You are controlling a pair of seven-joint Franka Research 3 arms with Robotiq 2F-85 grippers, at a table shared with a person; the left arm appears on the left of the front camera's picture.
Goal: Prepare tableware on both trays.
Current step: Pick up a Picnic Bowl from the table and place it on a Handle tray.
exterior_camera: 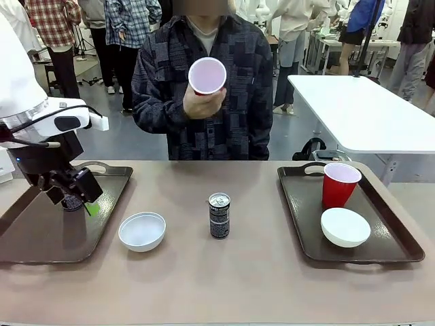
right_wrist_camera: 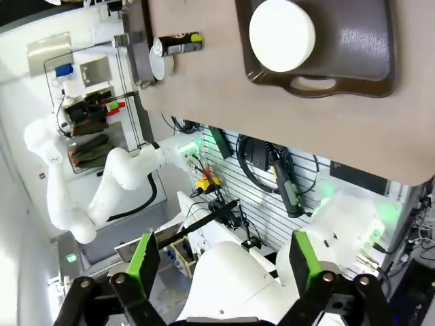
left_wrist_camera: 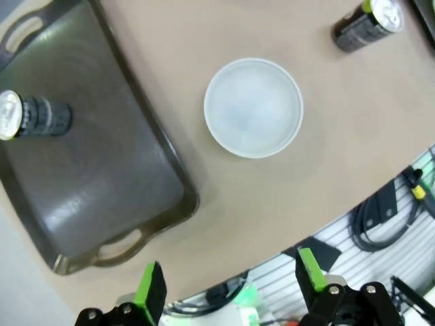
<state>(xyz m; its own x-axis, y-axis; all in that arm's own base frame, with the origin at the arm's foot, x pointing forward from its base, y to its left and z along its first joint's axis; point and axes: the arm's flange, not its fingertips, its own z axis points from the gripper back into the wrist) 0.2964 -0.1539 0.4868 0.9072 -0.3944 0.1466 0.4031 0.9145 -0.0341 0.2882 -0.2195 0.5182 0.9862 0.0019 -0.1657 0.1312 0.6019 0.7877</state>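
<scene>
The left gripper (left_wrist_camera: 230,285) hung over the left tray (exterior_camera: 41,238), its jaws spread wide with nothing between them. One dark drink can (exterior_camera: 71,202) stood upright on that tray, partly hidden behind the gripper in the front view. A white bowl (exterior_camera: 142,231) rested on the bare table (exterior_camera: 224,285) just beside the tray's right rim, and a second can (exterior_camera: 219,215) stood upright near the table's middle. The right tray (exterior_camera: 387,238) carried an upright red cup (exterior_camera: 340,183) at its far end and a second white bowl (exterior_camera: 345,227) nearer the robot. The right gripper (right_wrist_camera: 224,265) hung on the robot's side, past the table's near edge, with its jaws wide apart and empty. Across the table, the person's hand (exterior_camera: 204,102) held another red cup (exterior_camera: 207,76) tipped over, its white inside facing the camera.
</scene>
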